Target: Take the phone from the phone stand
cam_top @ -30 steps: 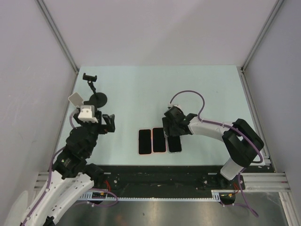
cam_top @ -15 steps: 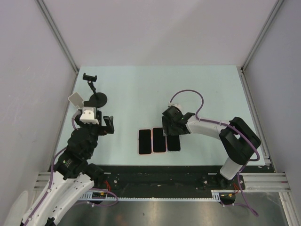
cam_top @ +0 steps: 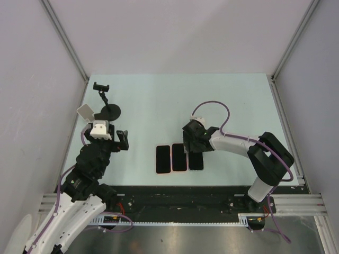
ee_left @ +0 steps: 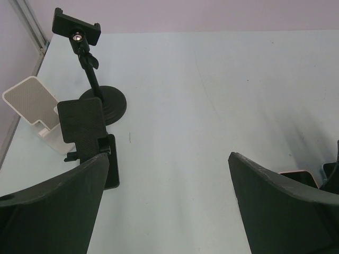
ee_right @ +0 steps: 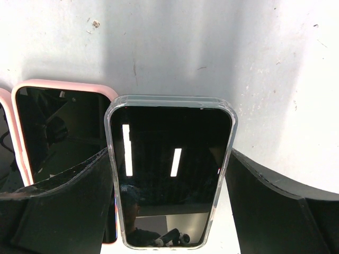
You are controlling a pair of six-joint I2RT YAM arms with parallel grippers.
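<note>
A phone in a clear case (ee_right: 170, 169) sits between the fingers of my right gripper (ee_right: 169, 159), which is shut on its long sides. It rides slightly above a pink-cased phone (ee_right: 58, 132) on its left. In the top view this phone (cam_top: 196, 161) is the right one of three in a row, under my right gripper (cam_top: 192, 143). An empty black clamp stand (cam_top: 109, 111) stands at the far left. It also shows in the left wrist view (ee_left: 90, 69). My left gripper (ee_left: 169, 211) is open and empty, near the left side of the table (cam_top: 114, 138).
A white phone stand (ee_left: 33, 106) and a small black plate stand (ee_left: 80, 126) sit beside my left finger, both empty. Two pink-cased phones (cam_top: 163, 159) (cam_top: 179, 157) lie flat left of the held phone. Grey walls enclose the table on three sides.
My right gripper and the clear-cased phone have barely moved. The left arm has barely moved.
</note>
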